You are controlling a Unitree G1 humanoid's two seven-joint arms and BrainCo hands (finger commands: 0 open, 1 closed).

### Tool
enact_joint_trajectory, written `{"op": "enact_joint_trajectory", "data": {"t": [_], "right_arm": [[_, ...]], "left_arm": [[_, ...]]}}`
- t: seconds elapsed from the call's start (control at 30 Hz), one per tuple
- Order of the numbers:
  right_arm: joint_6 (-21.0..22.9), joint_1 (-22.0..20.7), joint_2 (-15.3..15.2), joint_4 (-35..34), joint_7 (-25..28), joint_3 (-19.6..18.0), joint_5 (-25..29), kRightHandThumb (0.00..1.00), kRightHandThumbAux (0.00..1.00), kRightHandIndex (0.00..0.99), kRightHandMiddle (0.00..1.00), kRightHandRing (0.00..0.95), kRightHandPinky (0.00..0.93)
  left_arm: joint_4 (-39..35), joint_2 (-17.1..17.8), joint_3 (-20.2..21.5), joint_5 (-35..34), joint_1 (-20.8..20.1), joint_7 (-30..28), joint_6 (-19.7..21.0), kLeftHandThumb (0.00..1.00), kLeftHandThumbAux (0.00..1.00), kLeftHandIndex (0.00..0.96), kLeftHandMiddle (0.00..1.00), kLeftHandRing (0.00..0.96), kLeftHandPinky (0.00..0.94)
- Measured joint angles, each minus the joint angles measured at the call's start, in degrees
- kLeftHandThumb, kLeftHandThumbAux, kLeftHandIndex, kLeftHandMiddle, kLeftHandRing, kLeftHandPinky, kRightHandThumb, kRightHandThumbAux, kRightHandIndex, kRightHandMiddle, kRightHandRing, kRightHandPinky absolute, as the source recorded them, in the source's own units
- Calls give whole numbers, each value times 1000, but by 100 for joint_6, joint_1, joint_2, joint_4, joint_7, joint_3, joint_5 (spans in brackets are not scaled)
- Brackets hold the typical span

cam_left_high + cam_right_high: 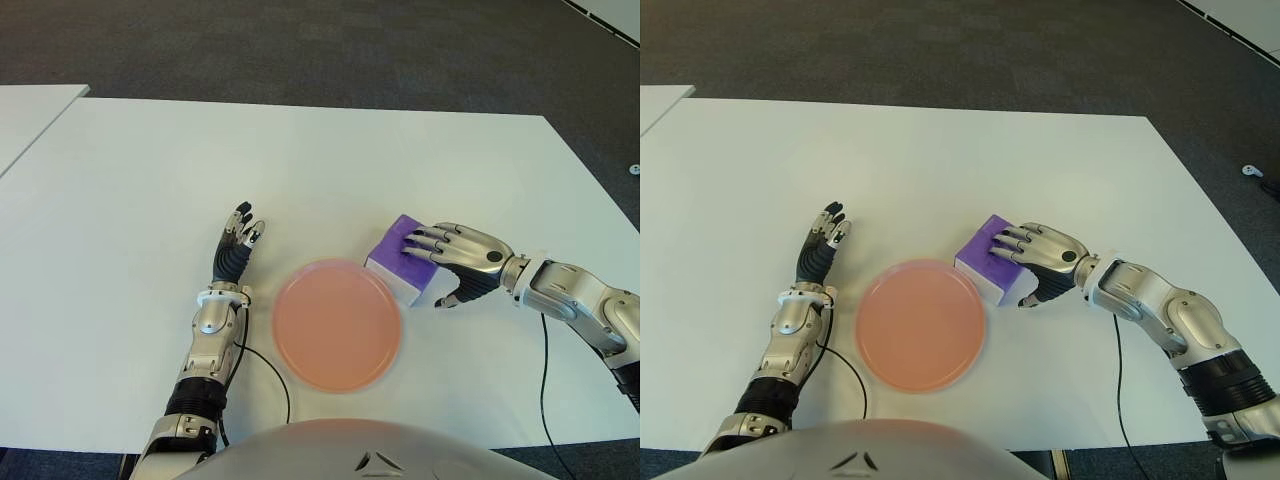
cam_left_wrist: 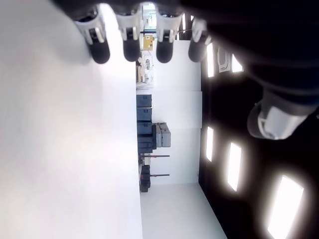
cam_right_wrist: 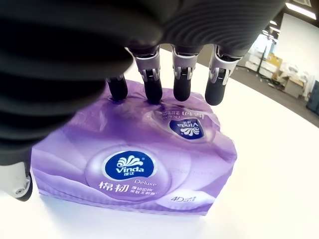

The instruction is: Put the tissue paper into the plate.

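Your right robot hand (image 1: 452,262) is already over the purple plastic-wrapped tissue pack (image 1: 404,258), which lies on the white bench (image 1: 300,160) just right of the round pink plate (image 1: 337,323), at its far-right rim. The 4 fingers (image 3: 182,82) reach across the pack's top and press on its far part, with the thumb down at the near-right side; the grip looks wide open, not yet a firm hold. The pack's long axis runs diagonally, from near-left to far-right, and your fingers cross it. The plate sits to the near left of the pack, so the carry is short. Your left robot hand (image 1: 234,253) shows left of the plate with fingers extended, holding nothing, and is farther from the pack.
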Motion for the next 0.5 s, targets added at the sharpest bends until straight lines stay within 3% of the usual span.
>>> {"op": "enact_joint_trajectory", "data": {"t": [0.5], "right_arm": [[3, 56, 8, -59, 64, -56, -14, 91, 470, 0, 19, 0, 0]], "left_arm": [[-60, 19, 2, -10, 12, 0, 52, 0, 472, 0, 0, 0, 0]]}}
